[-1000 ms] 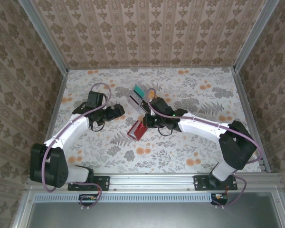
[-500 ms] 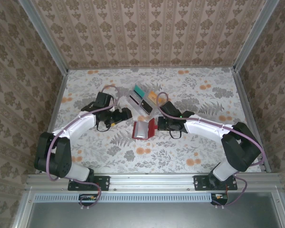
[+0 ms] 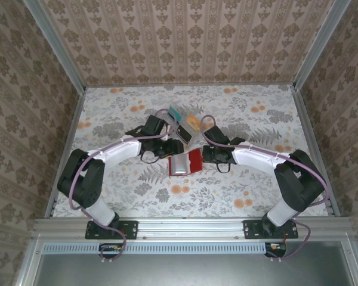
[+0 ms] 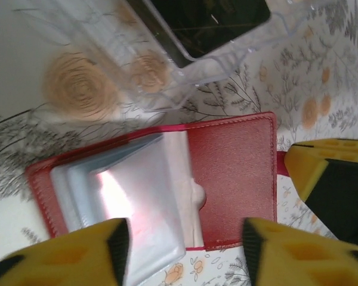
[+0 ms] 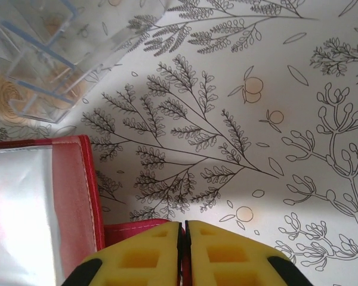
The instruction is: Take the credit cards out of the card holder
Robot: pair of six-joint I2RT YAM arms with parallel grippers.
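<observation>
Right jaws pinch the card holder (image 4: 232, 167); left jaws hover spread above.

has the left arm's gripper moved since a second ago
Yes. In the top view the left gripper has swung right, away from the table's left rail, and now reaches the open flat red wallet beside the clear plastic rack.

end effector (image 5: 183, 229): pinching card holder (image 5: 86, 190) tab | clear rack (image 5: 53, 53): upper left | floral table (image 5: 286, 89): beneath

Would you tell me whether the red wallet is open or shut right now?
Open: the wallet lies spread flat on the table, its clear sleeves facing up.
</observation>
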